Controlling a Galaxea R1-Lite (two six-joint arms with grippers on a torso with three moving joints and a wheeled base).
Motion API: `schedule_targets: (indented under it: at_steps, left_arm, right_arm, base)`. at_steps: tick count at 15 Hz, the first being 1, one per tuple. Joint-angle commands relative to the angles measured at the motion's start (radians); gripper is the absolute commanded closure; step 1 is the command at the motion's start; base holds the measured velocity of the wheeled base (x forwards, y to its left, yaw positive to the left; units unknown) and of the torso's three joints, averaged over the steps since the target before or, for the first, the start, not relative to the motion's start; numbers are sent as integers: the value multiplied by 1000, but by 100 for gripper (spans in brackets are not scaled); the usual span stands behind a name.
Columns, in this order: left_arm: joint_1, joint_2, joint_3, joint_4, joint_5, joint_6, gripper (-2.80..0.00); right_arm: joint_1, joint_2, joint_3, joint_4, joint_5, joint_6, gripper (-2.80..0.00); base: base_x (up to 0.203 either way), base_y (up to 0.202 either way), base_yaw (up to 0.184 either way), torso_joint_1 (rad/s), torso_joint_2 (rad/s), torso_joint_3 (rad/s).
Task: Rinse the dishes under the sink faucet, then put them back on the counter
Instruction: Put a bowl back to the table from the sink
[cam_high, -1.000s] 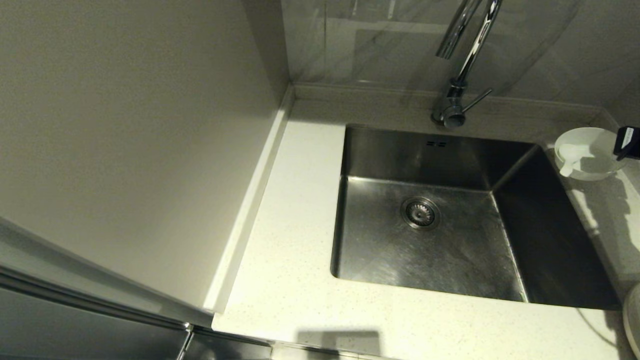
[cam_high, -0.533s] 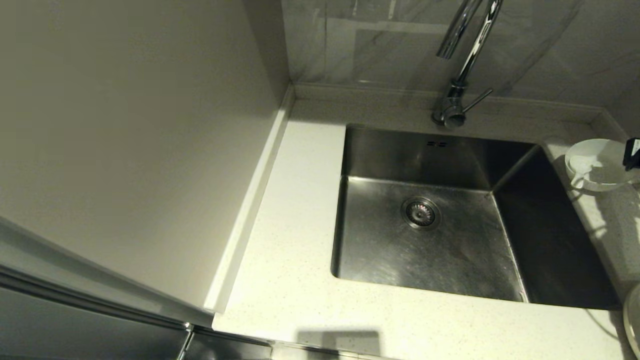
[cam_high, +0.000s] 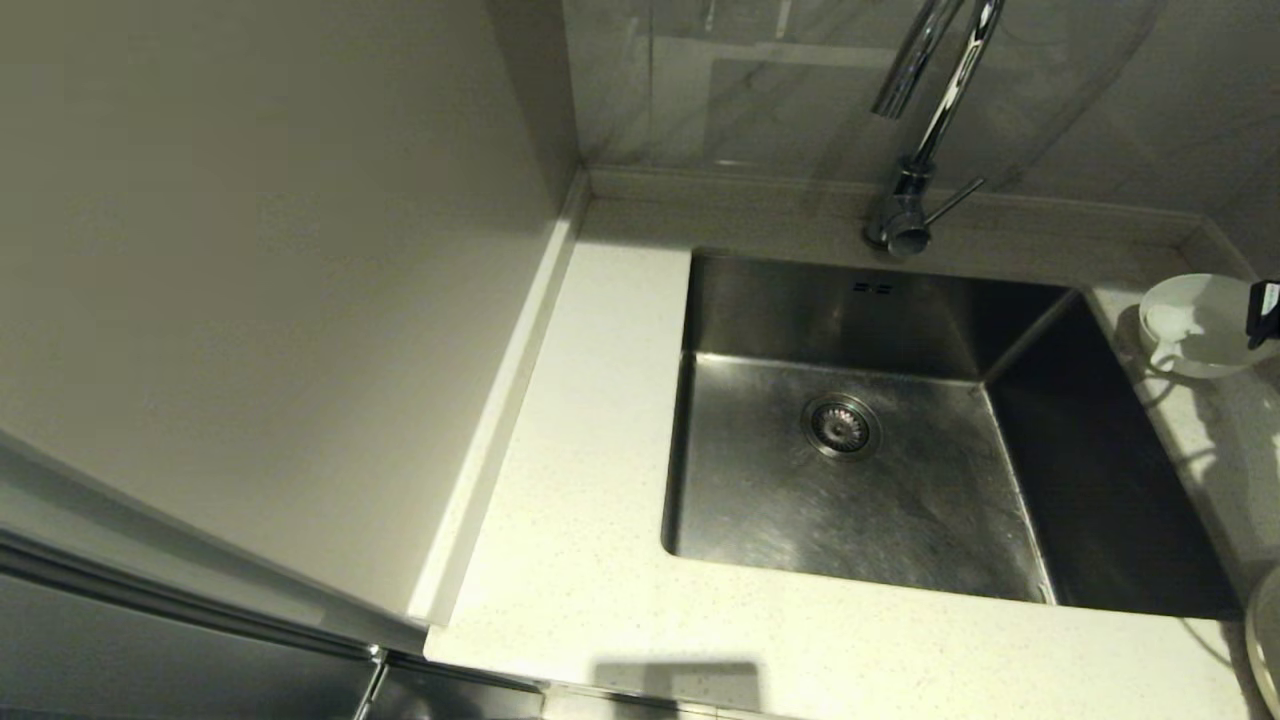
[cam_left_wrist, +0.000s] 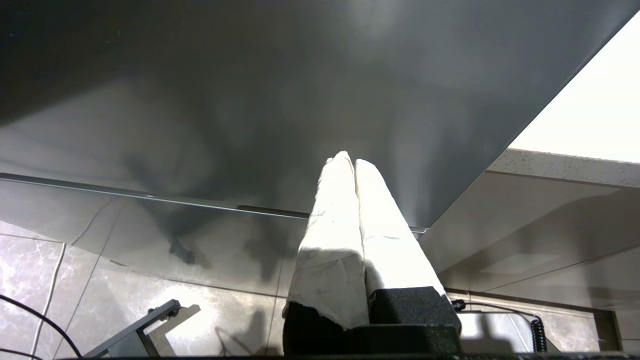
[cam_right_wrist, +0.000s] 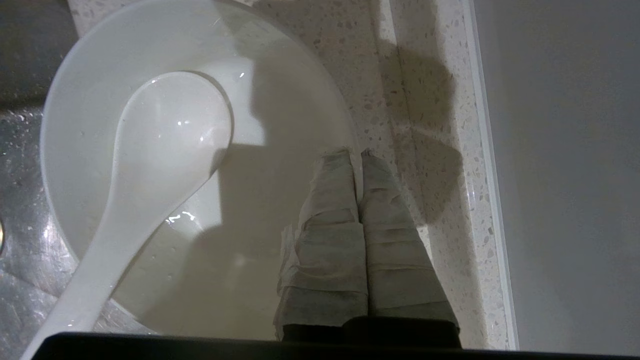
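right gripper (cam_right_wrist: 356, 152), tape-wrapped fingers pinched on the rim of the small round white bowl (cam_right_wrist: 150, 100), at the right edge of the head view | bowl with short white spoon (cam_right_wrist: 150, 165) inside, over the pale speckled stone counter (cam_high: 580, 560) right of the steel sink (cam_high: 870, 480) | left gripper (cam_left_wrist: 354, 161) parked low, fingers pressed together | no writing readable

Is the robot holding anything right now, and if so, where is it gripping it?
The right gripper is pinched on the rim of the white bowl, with the spoon lying inside. The left gripper holds nothing.
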Motion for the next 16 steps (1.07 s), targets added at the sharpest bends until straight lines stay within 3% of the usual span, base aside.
schedule_targets:
  at_steps: [1, 16]
  left_arm:
    - [0, -3, 0, -1, 0, -1, 0]
    - [0, -3, 0, -1, 0, -1, 0]
  right_arm:
    - [0, 14, 1, 4, -9, -1, 0]
    - [0, 24, -2, 1, -45, -12, 0]
  base:
    - [0, 0, 0, 0, 0, 0]
    - [0, 0, 0, 0, 0, 0]
